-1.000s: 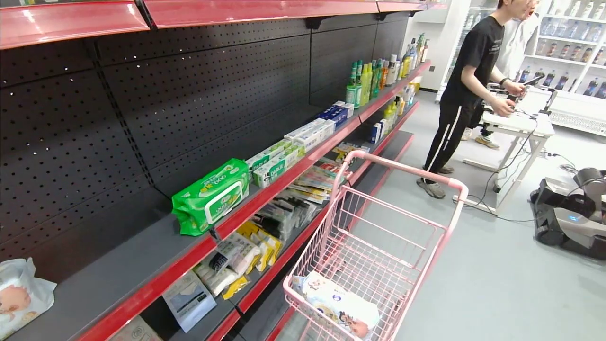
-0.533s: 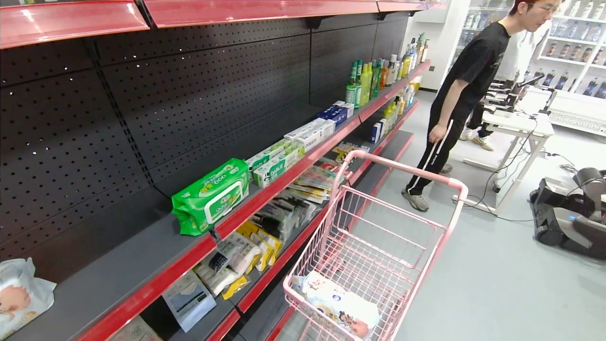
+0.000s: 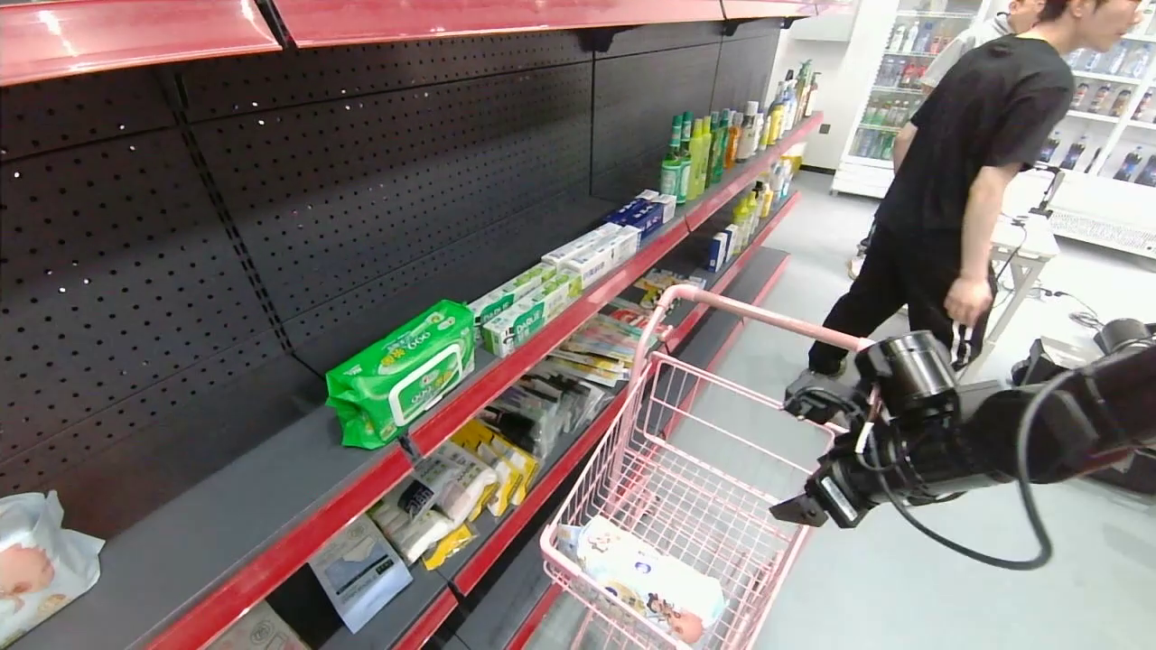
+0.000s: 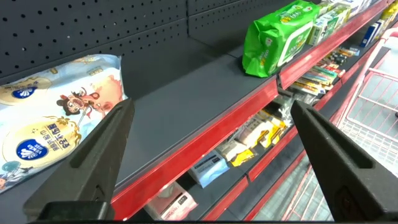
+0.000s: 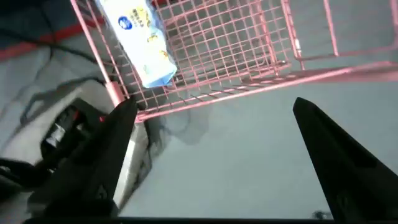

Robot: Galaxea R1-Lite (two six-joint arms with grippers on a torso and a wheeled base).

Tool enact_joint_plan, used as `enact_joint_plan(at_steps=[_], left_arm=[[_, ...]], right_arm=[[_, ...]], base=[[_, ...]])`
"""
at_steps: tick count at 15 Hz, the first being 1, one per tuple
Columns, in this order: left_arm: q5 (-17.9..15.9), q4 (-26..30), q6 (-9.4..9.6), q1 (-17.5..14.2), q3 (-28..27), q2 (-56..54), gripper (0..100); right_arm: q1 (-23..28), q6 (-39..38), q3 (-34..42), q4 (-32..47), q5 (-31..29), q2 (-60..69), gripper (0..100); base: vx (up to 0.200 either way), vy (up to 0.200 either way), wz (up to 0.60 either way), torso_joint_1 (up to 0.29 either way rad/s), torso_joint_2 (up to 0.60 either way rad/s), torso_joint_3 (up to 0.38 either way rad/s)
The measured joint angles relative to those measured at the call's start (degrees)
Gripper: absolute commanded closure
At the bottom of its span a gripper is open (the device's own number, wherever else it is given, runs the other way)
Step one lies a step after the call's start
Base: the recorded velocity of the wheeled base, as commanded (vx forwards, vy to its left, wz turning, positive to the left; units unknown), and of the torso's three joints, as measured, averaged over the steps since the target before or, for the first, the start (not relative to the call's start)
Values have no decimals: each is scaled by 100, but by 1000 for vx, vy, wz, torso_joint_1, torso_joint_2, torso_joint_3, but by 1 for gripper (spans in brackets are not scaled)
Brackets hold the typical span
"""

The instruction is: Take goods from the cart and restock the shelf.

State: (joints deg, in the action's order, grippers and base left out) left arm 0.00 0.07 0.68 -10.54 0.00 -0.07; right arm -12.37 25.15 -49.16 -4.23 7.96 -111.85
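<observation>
Beside cart (image 3: 750,314) rim, right hand (image 3: 800,456) spread wide, empty — left hand (image 4: 205,162) wide too, facing shelf (image 4: 186,106)

Pink wire cart (image 3: 750,313) right of the black red-edged metal shelf (image 3: 226,515), white printed soft pack (image 3: 650,582) in the cart's near corner, green plastic wipes pack (image 3: 402,375) on the shelf, green-and-white cardboard boxes (image 3: 528,307) beyond it, white cartoon-printed bag (image 3: 32,564) farther left.

Bright, even overhead store light; white glare streaks the red top shelf lip (image 3: 135,41); the lower shelves (image 3: 533,496) lie in shade; straight shelf edges bow toward the head view's corners.
</observation>
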Motion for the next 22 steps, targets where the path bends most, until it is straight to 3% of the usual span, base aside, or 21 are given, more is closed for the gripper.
enact_joint_plan(at_steps=[2, 5, 16, 22], left_arm=[[0, 0, -4, 0, 0, 0, 0], [0, 0, -6, 2, 0, 0, 0], [0, 6, -17, 0, -5, 0, 0], [0, 9, -15, 0, -5, 0, 0]], right_arm=[[-143, 655, -513, -33, 367, -791, 0], [-228, 1020, -926, -33, 563, -1480, 0], [-798, 1070, -1142, -44, 668, -2398, 0], [-848, 1076, -1226, -33, 720, -2516, 0]], base=[[0, 0, 0, -71, 183, 93], [0, 0, 0, -93, 185, 102], [0, 0, 0, -111, 248, 138], [0, 0, 0, -154, 339, 189]])
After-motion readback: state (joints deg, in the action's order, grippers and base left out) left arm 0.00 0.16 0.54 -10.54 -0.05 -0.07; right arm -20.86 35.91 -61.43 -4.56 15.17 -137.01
